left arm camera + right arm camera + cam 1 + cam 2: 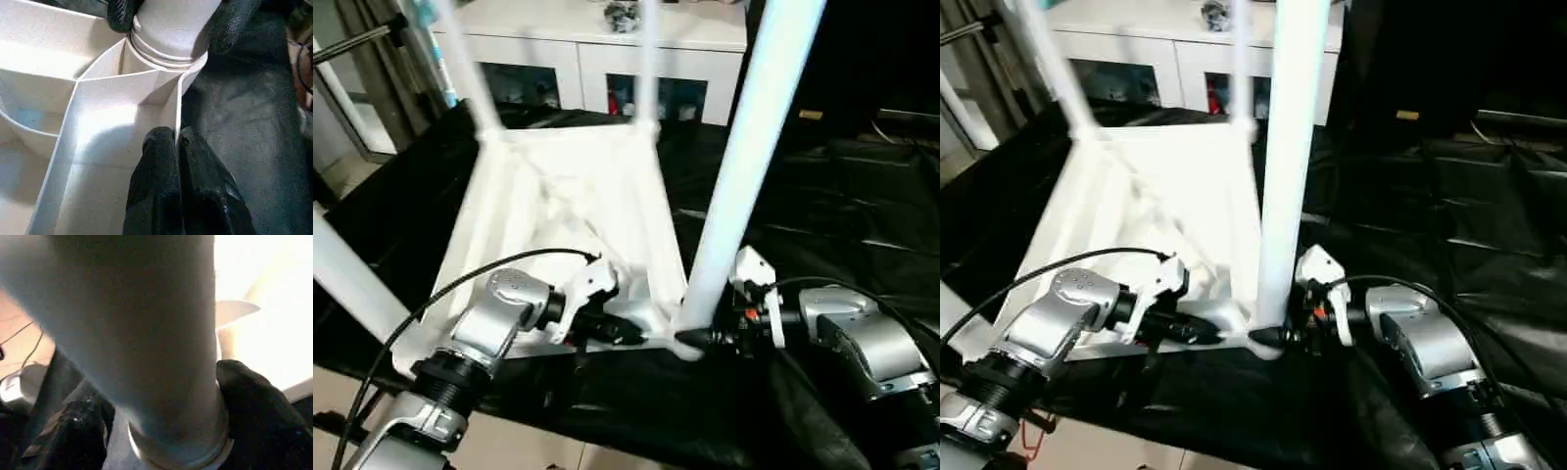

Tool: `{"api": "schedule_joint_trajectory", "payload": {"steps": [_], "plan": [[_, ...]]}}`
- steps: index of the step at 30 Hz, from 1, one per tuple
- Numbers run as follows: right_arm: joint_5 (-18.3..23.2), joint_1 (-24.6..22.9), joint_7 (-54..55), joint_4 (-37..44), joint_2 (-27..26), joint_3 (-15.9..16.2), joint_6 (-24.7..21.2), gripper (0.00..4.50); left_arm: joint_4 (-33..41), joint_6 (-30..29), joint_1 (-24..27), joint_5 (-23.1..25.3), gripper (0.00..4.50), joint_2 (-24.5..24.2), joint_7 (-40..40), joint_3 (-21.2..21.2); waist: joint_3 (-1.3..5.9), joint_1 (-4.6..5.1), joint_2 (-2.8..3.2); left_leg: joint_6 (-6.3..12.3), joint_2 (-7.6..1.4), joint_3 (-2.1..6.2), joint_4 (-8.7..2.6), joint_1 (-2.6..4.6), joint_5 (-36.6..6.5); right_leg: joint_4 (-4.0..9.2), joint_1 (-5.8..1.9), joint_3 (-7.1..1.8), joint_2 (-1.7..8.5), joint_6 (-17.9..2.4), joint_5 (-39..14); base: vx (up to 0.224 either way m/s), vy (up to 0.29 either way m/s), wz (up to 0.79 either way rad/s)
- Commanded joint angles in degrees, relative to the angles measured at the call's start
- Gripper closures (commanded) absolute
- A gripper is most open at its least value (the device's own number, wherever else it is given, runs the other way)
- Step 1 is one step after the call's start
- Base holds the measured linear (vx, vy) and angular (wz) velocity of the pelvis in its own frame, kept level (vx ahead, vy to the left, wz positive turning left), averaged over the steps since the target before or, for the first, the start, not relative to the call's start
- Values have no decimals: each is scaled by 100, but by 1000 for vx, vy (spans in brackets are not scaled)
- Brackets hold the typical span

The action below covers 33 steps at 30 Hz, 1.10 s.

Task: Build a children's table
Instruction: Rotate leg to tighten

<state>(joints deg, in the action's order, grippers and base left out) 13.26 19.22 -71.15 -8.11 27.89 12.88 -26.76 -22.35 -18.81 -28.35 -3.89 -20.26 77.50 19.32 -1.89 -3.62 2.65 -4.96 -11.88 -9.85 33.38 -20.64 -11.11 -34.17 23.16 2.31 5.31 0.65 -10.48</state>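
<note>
Black-draped desk (862, 245): left tool (177, 139) pinches upturned tabletop (578, 211) rim, right tool (697, 340) clenches leg (744, 157) base at socket; light, stiff, slippery plastic—grip low.

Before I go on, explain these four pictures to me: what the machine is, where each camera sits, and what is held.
This is a humanoid robot with two silver arms, each ending in two black fingers. Two pictures come from its head, looking down; the others come from a camera on each wrist. An upturned white tabletop lies on black sheeting, legs pointing up, with a white cabinet behind. The right gripper is closed around the base of the near leg at its corner socket. The left gripper pinches the tabletop's thin edge wall beside that socket.
</note>
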Motion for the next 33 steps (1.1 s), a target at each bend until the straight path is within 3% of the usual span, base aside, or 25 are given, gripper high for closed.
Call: {"api": "schedule_joint_trajectory", "payload": {"steps": [1, 3, 5, 8, 9, 10, 11, 12, 14, 15, 17, 19, 20, 21, 22, 23, 27, 28, 29, 31, 33], "plan": [[154, -48, -188, 219, -160, 347, -95, 162, 101, 30, -338, -181, 450, 148, -57, -46, 309, 30, -60, 330, -74, -57, -364, 28, -1023, 330, -312, -136, 152, -1567, -597, 0, 0, 0], [185, -96, -134, 272, -198, 339, -126, 177, 77, 35, -339, -155, 450, 181, -101, -33, 309, 21, -62, 332, -72, -54, -357, 22, -958, 325, -314, -139, 160, -1573, -581, 0, 0, 0], [269, -191, -79, 388, -251, 326, -226, 189, 37, 5, -338, -154, 450, 252, -271, -72, 311, 10, -121, 367, -72, -53, -352, 13, -855, 317, -320, -144, 168, -1521, -614, 0, 0, 0], [233, -335, 126, 442, -372, 309, -169, 195, 14, -34, -289, -99, 450, 381, -701, -201, 304, 13, -115, 369, -71, -53, -353, 9, -861, 337, -307, -147, 174, -1479, -743, 0, 0, 0], [129, -380, 511, 362, -563, 233, -122, 195, 48, -81, -262, -22, 450, 466, -1065, -287, 301, 10, -74, 348, -69, -48, -357, 12, -893, 341, -301, -144, 173, -1469, -800, 0, 0, 0], [56, -405, 786, 297, -700, 181, -91, 196, 67, -107, -248, 33, 450, 522, -1303, -346, 286, 30, -33, 270, -70, -50, -365, 15, -1020, 363, -276, -148, 173, -1436, -938, 0, 0, 0], [-26, -423, 1085, 213, -847, 121, -49, 199, 113, -185, -228, 63, 450, 591, -1536, -414, 279, 69, -87, 188, -54, -41, -382, -5, -1114, 384, -298, -138, 166, -1351, -1113, 0, 0, 0], [-93, -422, 1344, 128, -971, 64, -50, 202, 169, -292, -209, 62, 450, 670, -1723, -482, 277, 79, -91, 161, -46, -37, -391, -4, -1168, 397, -298, -132, 163, -1297, -1257, 0, 0, 0], [-191, -407, 1761, -31, -1173, -36, -68, 204, 267, -482, -175, 59, 450, 835, -2059, -600, 265, 122, -49, 65, -44, -27, -410, -10, -1312, 419, -289, -130, 177, -1171, -1642, 0, 0, 0], [-313, -389, 2494, -254, -1570, -209, -141, 206, 499, -797, -79, 78, 450, 1131, -2563, -720, 267, 176, -124, 38, -40, -27, -410, -15, -1339, 445, -286, -127, 166, -1107, -1738, 0, 0, 0], [-448, -282, 3199, -537, -1916, -381, -208, 210, 579, -931, -20, 89, 450, 1353, -2878, -746, 263, 273, -116, 17, -19, -5, -421, -42, -1362, 464, -285, -106, 167, -1003, -1991, 0, 0, 0], [-629, -100, 3733, -849, -2095, -486, -253, 210, 547, -897, 23, 84, 450, 1457, -2930, -671, 269, 347, -155, 49, -3, 4, -415, -78, -1326, 465, -291, -107, 151, -973, -1919, 0, 0, 0], [-714, -27, 3901, -964, -2160, -517, -232, 210, 525, -853, 45, 85, 450, 1489, -2926, -629, 270, 356, -140, 51, -2, 6, -415, -69, -1338, 470, -284, -106, 154, -981, -1913, 0, 0, 0], [-749, 2, 3941, -1002, -2185, -521, -185, 210, 516, -825, 55, 81, 450, 1502, -2906, -609, 266, 388, -138, 82, 2, 1, -411, -49, -1416, 489, -268, -108, 149, -979, -1936, 0, 0, 0], [-682, 7, 3865, -980, -2217, -546, -149, 156, 520, -810, 70, 58, 450, 1512, -2874, -605, 266, 384, -134, 103, -2, -5, -407, -32, -1463, 501, -254, -113, 146, -974, -1968, 0, 0, 0], [-598, 6, 3698, -893, -2235, -538, -158, 142, 549, -817, 88, 39, 450, 1506, -2823, -585, 270, 377, -103, 147, -6, -14, -403, -28, -1461, 506, -261, -122, 138, -993, -1841, 0, 0, 0], [-502, -45, 3428, -666, -2193, -524, -198, 136, 565, -779, 84, 96, 450, 1449, -2792, -550, 282, 370, -77, 181, -16, -10, -409, -44, -1315, 464, -290, -117, 132, -1095, -1422, 0, 0, 0], [-447, -98, 3184, -495, -2089, -459, -116, 102, 512, -655, 71, 162, 450, 1376, -2752, -494, 290, 360, -34, 191, -15, -6, -411, -34, -1289, 456, -296, -113, 134, -1127, -1352, 0, 0, 0], [-435, -100, 3166, -479, -2071, -434, -84, 95, 510, -635, 72, 162, 450, 1358, -2772, -470, 293, 357, -59, 224, -21, -16, -401, -32, -1296, 460, -297, -118, 131, -1150, -1276, 0, 0, 0], [-425, -163, 3011, -303, -1883, -351, -47, 95, 447, -548, 65, 164, 450, 1308, -2755, -435, 296, 346, -38, 245, -21, -19, -400, -30, -1264, 459, -304, -115, 130, -1175, -1205, 0, 0, 0], [-32, -439, 2026, 358, -1139, -354, -75, 95, 143, -144, -36, 227, 450, 1099, -2403, -326, 302, 281, -111, 331, -21, -24, -385, -27, -1150, 460, -335, -120, 123, -1156, -1101, 0, 0, 0]]}}
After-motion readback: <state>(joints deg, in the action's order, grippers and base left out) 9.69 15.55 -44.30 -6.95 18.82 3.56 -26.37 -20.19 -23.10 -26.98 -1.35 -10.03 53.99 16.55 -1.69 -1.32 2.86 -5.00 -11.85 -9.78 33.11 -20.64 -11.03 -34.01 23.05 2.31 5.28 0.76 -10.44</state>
